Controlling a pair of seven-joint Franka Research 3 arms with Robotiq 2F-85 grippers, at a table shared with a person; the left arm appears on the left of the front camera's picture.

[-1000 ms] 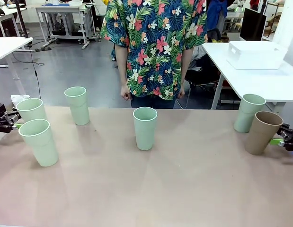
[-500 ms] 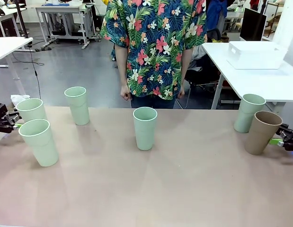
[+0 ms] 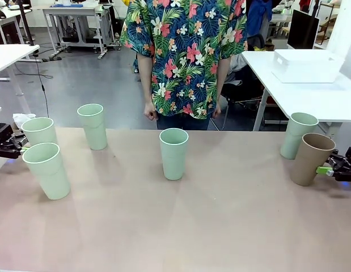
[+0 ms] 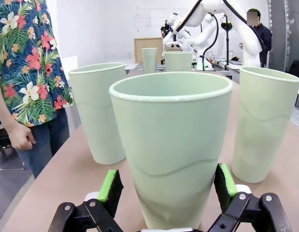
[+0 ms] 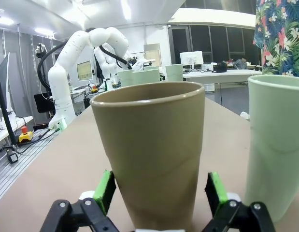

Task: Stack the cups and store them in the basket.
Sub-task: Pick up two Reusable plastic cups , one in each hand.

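Tan-brown cup (image 3: pixel 311 158) has shifted slightly since a second ago, far right of the centre mint cup (image 3: pixel 173 153). My right gripper (image 5: pixel 161 192) straddles it, jaws wide, unclamped. My left gripper (image 4: pixel 168 183) likewise straddles the far-left mint cup (image 4: pixel 171 145). A neighbour mint cup (image 3: pixel 298 135) crowds the brown one. White basket (image 3: pixel 307 65) is beyond-right on a side table (image 3: pixel 334 99).

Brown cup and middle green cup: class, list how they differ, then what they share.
The brown cup is tan, the middle green cup pale mint. The brown cup stands between the right hand's fingers at the table's right end; the middle green cup stands free at the centre. Both are tapered, handleless, mouth up.
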